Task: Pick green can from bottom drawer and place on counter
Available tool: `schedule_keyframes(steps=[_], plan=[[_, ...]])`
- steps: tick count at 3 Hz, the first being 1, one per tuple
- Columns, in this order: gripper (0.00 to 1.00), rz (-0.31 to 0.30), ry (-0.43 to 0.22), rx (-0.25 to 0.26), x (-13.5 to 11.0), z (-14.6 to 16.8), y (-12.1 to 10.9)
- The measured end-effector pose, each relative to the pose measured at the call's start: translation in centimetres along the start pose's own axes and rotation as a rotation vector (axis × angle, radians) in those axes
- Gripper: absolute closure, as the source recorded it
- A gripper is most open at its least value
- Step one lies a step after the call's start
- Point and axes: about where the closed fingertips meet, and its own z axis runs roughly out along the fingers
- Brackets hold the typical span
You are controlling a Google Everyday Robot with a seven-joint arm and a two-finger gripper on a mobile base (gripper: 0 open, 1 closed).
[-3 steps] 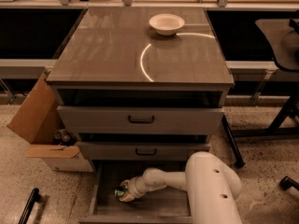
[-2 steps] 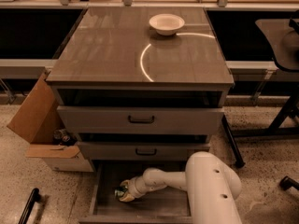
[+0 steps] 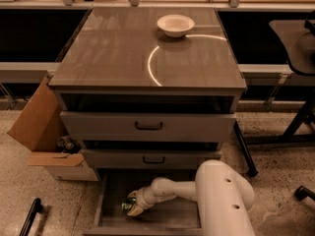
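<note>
Inside btm drawer (image 3: 170, 221), pincer (image 3: 135, 208) at green can (image 3: 127, 205)

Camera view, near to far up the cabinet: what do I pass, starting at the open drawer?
Bottom drawer, with the gripper at the green can in its left part → lower grey drawer front → upper grey drawer front → counter → white bowl near the counter's far edge.

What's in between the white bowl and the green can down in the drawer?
In the camera view: the shiny counter, then two grey drawer fronts. The gripper is at the green can in the bottom drawer.
</note>
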Motion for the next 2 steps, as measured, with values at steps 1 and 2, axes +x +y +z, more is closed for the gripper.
schedule_keyframes(steps=[1,2], plan=[[0.0,0.0,0.0,-0.003,-0.03,0.14,0.16],[0.0,-0.007,0.011,-0.009,-0.32,0.39,0.48]])
